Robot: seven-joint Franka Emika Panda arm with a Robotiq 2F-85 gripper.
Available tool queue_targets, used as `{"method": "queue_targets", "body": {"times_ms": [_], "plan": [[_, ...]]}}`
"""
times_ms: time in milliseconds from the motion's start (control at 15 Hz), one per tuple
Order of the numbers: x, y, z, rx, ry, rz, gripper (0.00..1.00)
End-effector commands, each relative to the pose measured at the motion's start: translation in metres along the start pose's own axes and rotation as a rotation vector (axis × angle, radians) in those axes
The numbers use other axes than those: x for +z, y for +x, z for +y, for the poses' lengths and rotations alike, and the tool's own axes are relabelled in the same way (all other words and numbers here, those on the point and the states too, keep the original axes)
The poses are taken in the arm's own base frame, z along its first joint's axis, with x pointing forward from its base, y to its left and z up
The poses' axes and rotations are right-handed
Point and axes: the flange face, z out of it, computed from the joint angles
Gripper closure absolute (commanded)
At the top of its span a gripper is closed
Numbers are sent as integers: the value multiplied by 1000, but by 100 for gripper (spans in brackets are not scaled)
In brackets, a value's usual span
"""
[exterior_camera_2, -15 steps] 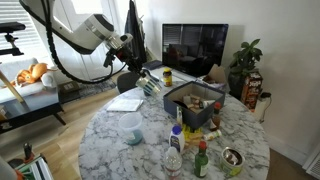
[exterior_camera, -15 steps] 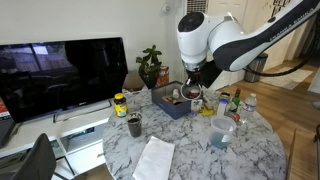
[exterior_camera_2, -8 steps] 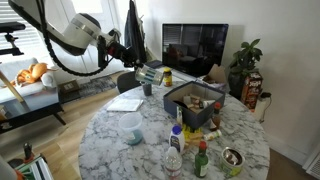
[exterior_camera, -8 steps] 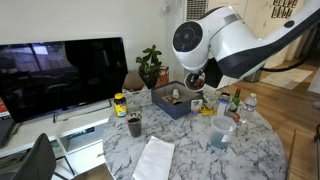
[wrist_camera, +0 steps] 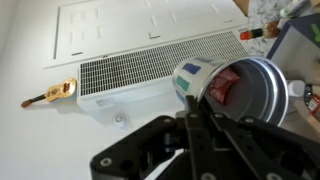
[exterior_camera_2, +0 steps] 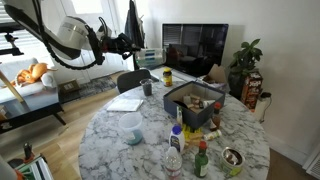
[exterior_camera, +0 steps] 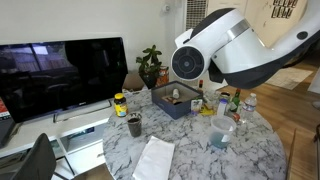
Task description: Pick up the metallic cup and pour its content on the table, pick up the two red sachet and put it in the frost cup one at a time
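Observation:
In the wrist view my gripper [wrist_camera: 193, 108] is shut on the rim of the metallic cup [wrist_camera: 250, 95]. The cup's mouth faces the camera and a red sachet [wrist_camera: 224, 86] lies inside; I see only one. In an exterior view my gripper [exterior_camera_2: 134, 45] is raised high past the table's far left edge, and the cup can be made out there. The frost cup [exterior_camera: 222, 135] stands on the marble table [exterior_camera: 190, 158], and both show in the other exterior view too: the cup [exterior_camera_2: 131, 136], the table [exterior_camera_2: 110, 150]. The arm's bulk hides the gripper in that first exterior view.
A small dark cup [exterior_camera: 134, 125] [exterior_camera_2: 147, 88], a white paper [exterior_camera: 155, 158], a blue box of items [exterior_camera: 178, 102] [exterior_camera_2: 192, 104] and several bottles [exterior_camera_2: 175, 150] stand on the table. A TV [exterior_camera: 60, 75] and a plant [exterior_camera: 150, 68] lie behind.
My arm has lifted the gripper with the metallic cup up and away from the table. The things on the table have not moved.

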Motion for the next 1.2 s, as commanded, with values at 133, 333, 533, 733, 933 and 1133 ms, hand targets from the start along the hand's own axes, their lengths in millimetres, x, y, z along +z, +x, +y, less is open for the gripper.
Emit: {"method": "queue_targets", "body": {"times_ms": [133, 333, 533, 733, 933, 1133], "plan": [[-13, -6, -9, -21, -164, 45, 99], [-20, -7, -13, -11, -203, 80, 99], [-21, -7, -13, 20, -279, 109, 99], [-21, -8, -14, 41, -337, 119, 99], [-20, -8, -15, 54, -367, 117, 99], [-19, -8, -16, 58, -378, 113, 99]]}}
